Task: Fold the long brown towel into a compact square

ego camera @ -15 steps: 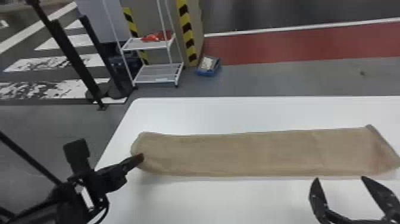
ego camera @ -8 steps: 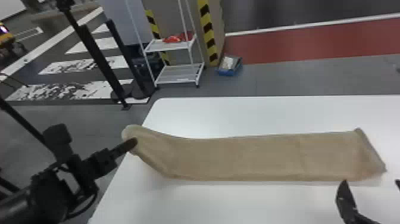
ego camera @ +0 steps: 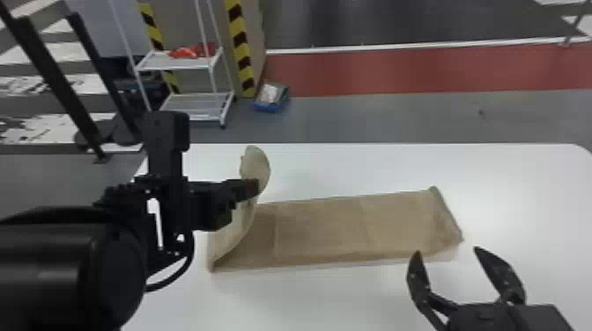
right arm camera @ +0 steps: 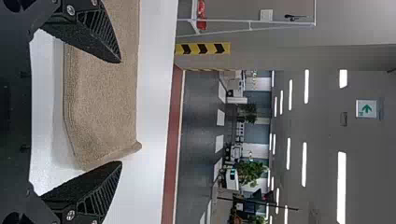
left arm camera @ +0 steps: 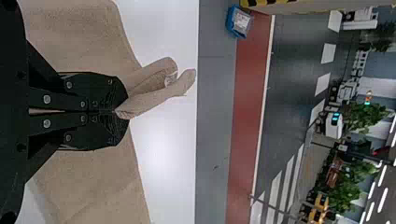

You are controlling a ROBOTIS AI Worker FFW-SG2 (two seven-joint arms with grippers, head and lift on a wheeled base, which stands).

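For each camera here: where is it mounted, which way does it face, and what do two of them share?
Head view: on the head, facing forward and down at the towel and table; left gripper and right gripper show.
Left wrist view: on the left wrist, looking out past its shut gripper.
Right wrist view: on the right wrist, looking out between its open fingers.
Shared: both wrist views show the towel and red floor strip.

Head view: we log a white table (ego camera: 326, 299), lower frame; brown towel (ego camera: 326, 229) on it, centre, left end raised.
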